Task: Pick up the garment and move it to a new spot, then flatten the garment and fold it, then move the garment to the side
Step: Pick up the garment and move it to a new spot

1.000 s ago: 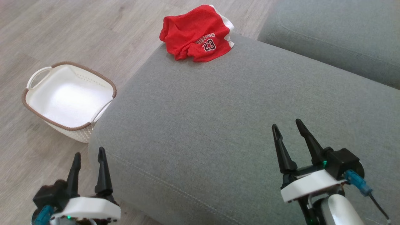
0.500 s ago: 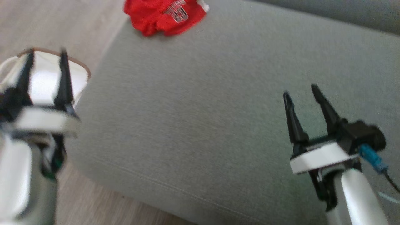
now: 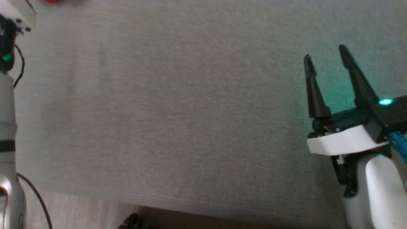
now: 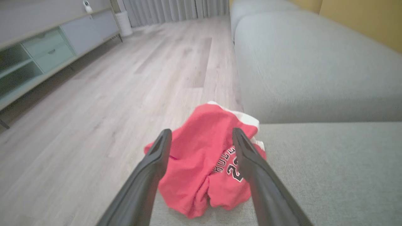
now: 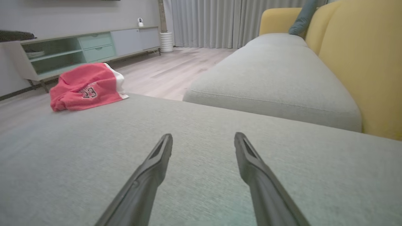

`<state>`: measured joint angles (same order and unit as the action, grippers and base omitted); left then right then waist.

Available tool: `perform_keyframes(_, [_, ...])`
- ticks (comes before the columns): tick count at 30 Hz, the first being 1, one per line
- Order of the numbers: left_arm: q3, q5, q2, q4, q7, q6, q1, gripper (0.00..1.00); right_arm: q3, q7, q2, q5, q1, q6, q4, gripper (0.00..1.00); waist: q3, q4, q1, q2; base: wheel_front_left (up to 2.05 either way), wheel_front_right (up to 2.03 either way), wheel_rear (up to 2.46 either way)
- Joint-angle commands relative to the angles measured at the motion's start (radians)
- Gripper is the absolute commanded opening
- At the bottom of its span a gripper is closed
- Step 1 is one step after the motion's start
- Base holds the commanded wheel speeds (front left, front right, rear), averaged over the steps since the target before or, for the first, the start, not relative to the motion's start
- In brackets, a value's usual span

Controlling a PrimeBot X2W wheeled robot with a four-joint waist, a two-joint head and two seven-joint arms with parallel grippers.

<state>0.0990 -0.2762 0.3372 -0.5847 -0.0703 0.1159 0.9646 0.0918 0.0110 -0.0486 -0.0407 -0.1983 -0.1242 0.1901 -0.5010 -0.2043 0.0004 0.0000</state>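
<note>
Grey seat cushion (image 5: 220, 116) spreads under both of our arms. Our left gripper (image 4: 201, 131) has its two fingers spread wide with nothing between them. The garment (image 4: 194, 175) sits bunched straight ahead, framed by the fingertips, at the cushion's far corner; we cannot tell whether they touch it. Our right gripper (image 5: 203, 135) is spread wide too and empty, low over bare fabric, with the garment well off ahead and to its left. We judge the red mesh jersey to be light, limp and a little slick: it will sag and trail from any pinch, so a raised fold at the top of the heap, or the white-trimmed edge on its far side, looks the best hold. Beyond the garment the cushion drops straight to the wooden floor (image 4: 125, 88), so a shove could tip it over. Right of the left fingers a second cushion (image 4: 314, 62) butts up. Open seat around the right gripper gives us plenty of room to lay it flat
</note>
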Motion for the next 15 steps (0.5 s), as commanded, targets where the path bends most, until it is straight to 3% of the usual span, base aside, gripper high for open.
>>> perform_keyframes(1, [-0.017,-0.007,0.056,-0.003,-0.014,0.003,0.034,1.0,0.019,0.007,-0.002,-0.011,-0.017,-0.007,0.05,1.0,-0.094,0.087,-0.0004,0.0,0.0,0.0,0.0])
perform_keyframes(14, [0.033,-0.06,0.12,-0.299,-0.033,0.006,0.166,0.98,-0.006,0.0,-0.002,-0.018,-0.018,-0.007,0.174,1.0,-0.19,0.155,-0.0004,0.0,0.0,0.0,0.0])
perform_keyframes(15, [0.031,-0.06,0.122,-0.315,-0.026,-0.001,0.171,0.59,-0.006,-0.002,-0.002,-0.016,-0.019,-0.007,0.176,1.0,-0.192,0.157,-0.0004,0.0,0.0,0.0,0.0])
